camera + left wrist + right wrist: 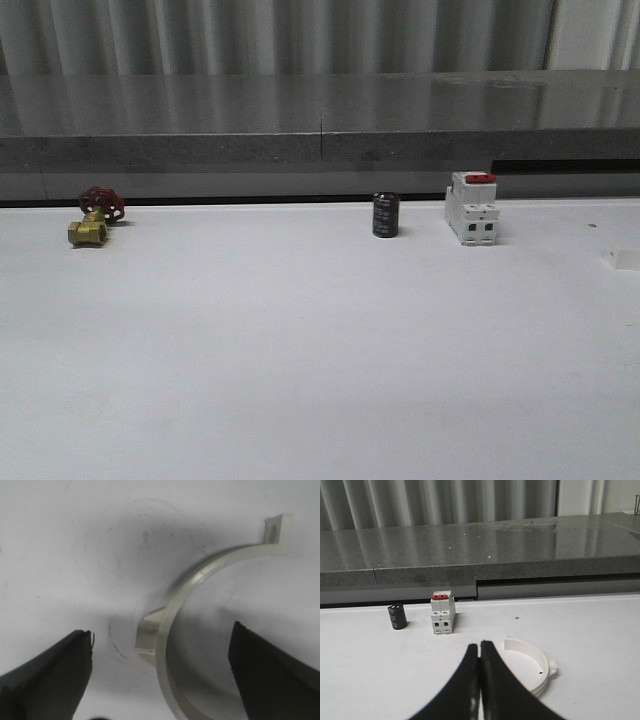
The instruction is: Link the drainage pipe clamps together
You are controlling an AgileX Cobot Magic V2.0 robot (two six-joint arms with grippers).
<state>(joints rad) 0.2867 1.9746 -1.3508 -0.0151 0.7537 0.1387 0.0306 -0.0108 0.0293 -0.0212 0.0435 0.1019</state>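
1. Left gripper (160, 667): fingers spread wide, nothing pinched. One drainage pipe clamp half (200, 600) lies flat on the white table (60, 555) beneath it, its arc passing between the two fingers, closer to one finger than the other.
2. Right gripper (480, 680): fingers pressed together, nothing held. The other clamp half (532, 667) lies flat on the table just beside the fingertips, open side toward the gripper, an end tab at its outer edge.
3. Step in hand is judged to be the first pick, with no half lifted yet and the halves not joined.
4. The left grasp is best centred so the band sits midway between the fingers before closing. The mid-arc tab (147, 635) should be avoided, since a pinch there could twist the part.
5. The thin band is likely to flex, so a light closing force and a slow lift are advised.
6. The right fingers must be opened before that half can be taken. An approach across the band, not along it, is preferred.
7. For mating, the end tabs should be lined up face to face. Their fit cannot be judged from here.
8. Breaker (472, 207), capacitor (386, 215) and brass valve (92, 220) stand well back by the wall. They are not needed and should be left alone.
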